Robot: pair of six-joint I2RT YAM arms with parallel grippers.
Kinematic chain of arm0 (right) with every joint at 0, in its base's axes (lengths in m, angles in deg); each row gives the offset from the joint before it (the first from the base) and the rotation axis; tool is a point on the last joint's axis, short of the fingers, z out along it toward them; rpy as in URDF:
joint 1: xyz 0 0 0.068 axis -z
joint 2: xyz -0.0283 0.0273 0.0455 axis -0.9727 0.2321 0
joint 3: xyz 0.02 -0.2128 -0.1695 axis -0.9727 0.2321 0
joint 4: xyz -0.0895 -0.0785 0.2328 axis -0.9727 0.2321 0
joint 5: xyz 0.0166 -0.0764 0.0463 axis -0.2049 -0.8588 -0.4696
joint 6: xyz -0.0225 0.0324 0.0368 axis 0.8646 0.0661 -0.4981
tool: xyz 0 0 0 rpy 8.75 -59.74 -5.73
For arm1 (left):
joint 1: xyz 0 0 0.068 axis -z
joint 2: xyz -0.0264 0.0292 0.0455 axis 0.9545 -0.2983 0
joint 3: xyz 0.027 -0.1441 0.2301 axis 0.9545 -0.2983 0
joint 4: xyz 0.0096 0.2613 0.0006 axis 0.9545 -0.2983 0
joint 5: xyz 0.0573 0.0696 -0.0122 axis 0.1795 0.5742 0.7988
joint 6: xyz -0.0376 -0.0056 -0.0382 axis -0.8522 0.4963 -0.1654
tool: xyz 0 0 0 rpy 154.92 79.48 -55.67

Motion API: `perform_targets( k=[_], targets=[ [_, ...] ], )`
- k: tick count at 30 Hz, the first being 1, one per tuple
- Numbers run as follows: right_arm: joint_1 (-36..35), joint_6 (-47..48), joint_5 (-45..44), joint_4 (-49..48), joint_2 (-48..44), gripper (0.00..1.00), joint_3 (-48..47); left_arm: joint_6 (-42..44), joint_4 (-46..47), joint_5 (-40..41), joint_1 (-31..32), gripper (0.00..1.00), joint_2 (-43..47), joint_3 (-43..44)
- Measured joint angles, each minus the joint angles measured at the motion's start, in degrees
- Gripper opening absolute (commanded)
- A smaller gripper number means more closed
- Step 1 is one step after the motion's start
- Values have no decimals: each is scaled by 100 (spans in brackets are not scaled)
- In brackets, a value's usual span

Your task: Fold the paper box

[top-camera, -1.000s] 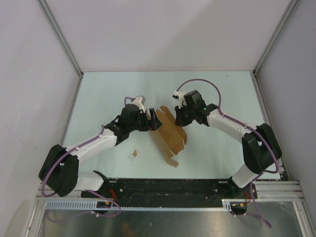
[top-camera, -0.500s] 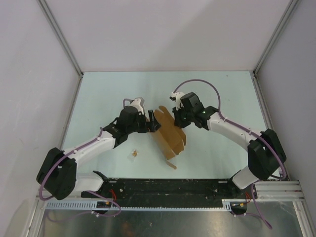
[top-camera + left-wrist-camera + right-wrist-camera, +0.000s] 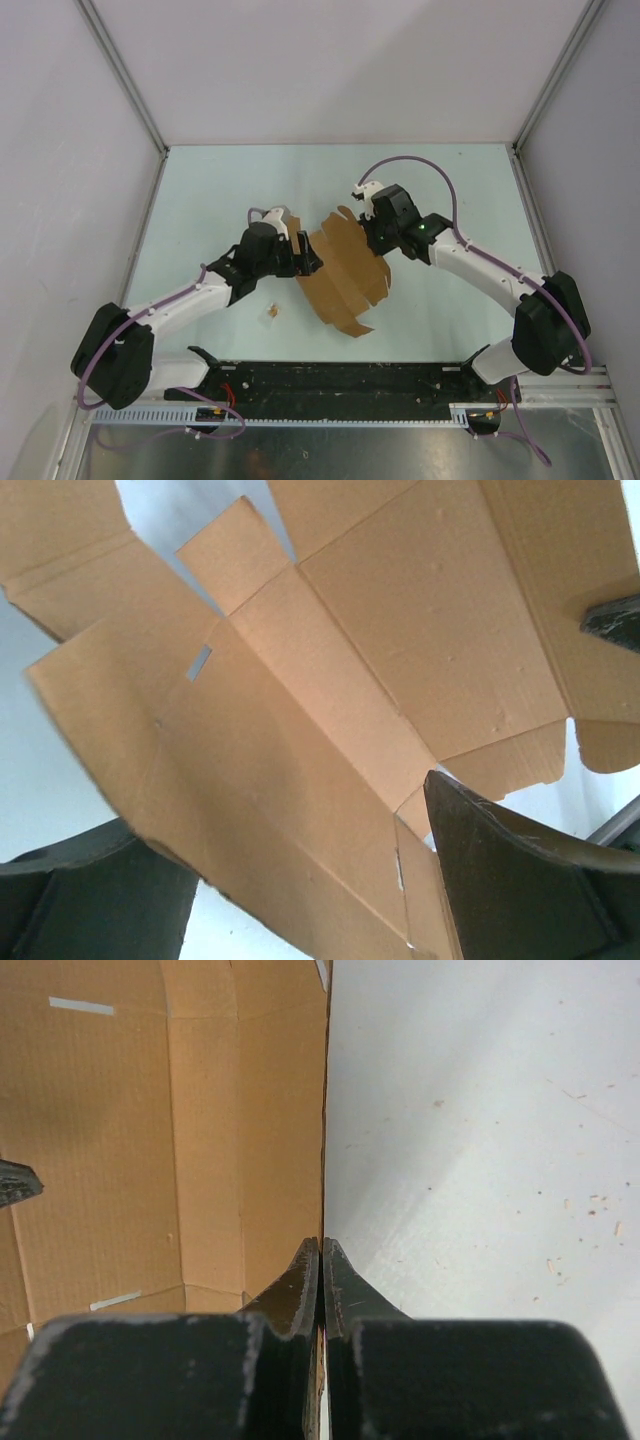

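The paper box (image 3: 345,275) is a flat brown die-cut sheet with flaps and slots, held up off the table between the two arms. My right gripper (image 3: 375,240) is shut on its far right edge; in the right wrist view the fingertips (image 3: 321,1245) pinch the thin cardboard (image 3: 150,1140) edge-on. At the sheet's left side, my left gripper (image 3: 305,255) is open. In the left wrist view the sheet (image 3: 400,630) runs across the gap between the wide-apart fingers of that gripper (image 3: 275,810), and neither finger visibly presses on it.
A tiny brown scrap (image 3: 271,312) lies on the pale table (image 3: 200,200) near the left arm. White walls enclose the table on three sides. The black base rail (image 3: 340,380) runs along the near edge.
The sheet has opened out wider and flatter toward the camera. The right gripper turned with it, still shut on its edge. The left gripper shifted slightly down and left.
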Motion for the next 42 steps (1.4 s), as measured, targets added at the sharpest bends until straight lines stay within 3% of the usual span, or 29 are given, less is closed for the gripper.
perform_targets(
  k=[7,12,21,42],
  targets=[
    [-74,116,-334,291,44,2,-289,-87,146,-48,0,52,-17,-201],
    [-249,192,-590,356,203,2,-417,-116,284,-111,0,36,-136,-315],
    [-431,208,-868,494,376,2,-433,-208,452,-125,-7,0,-326,-319],
    [-1296,-24,-1823,647,861,4,-874,-463,562,-129,-26,0,-328,-385]
  ],
)
